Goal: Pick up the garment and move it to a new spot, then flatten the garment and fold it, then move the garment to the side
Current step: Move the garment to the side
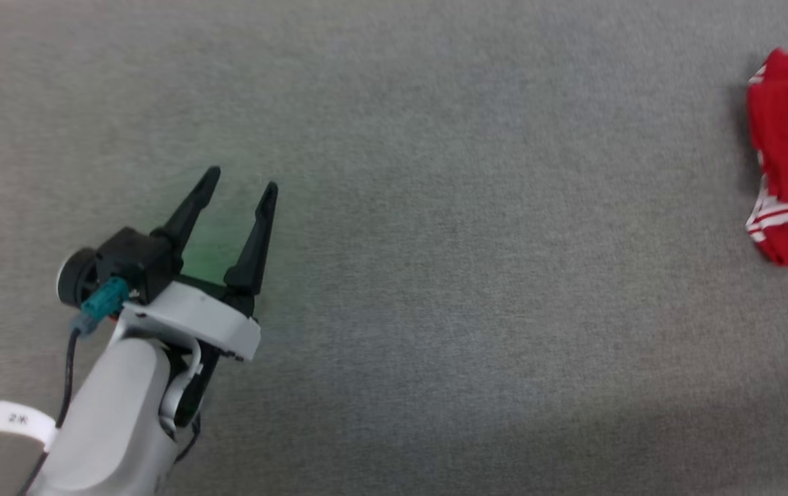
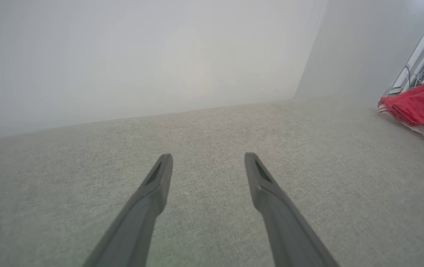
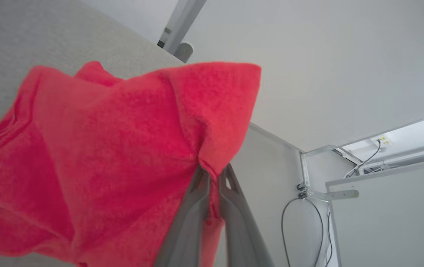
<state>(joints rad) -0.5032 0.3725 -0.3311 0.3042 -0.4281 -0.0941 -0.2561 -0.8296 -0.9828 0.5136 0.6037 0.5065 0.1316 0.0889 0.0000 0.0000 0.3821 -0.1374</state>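
- Now the right hand (image 3: 215, 176) is pinched tight on a fold of the bright red fabric garment (image 3: 115, 148).
- The left hand (image 1: 242, 178) gapes wide, empty, over the grey woven counter (image 1: 477, 289).

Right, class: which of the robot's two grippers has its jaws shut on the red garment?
The right gripper: its jaws pinch a fold of the garment. The left gripper hangs open over the grey surface.

The left tool (image 1: 242, 179) hovers at the near left, spread wide; the right tool (image 3: 215, 174) is pinched tight on the garment (image 3: 115, 148).
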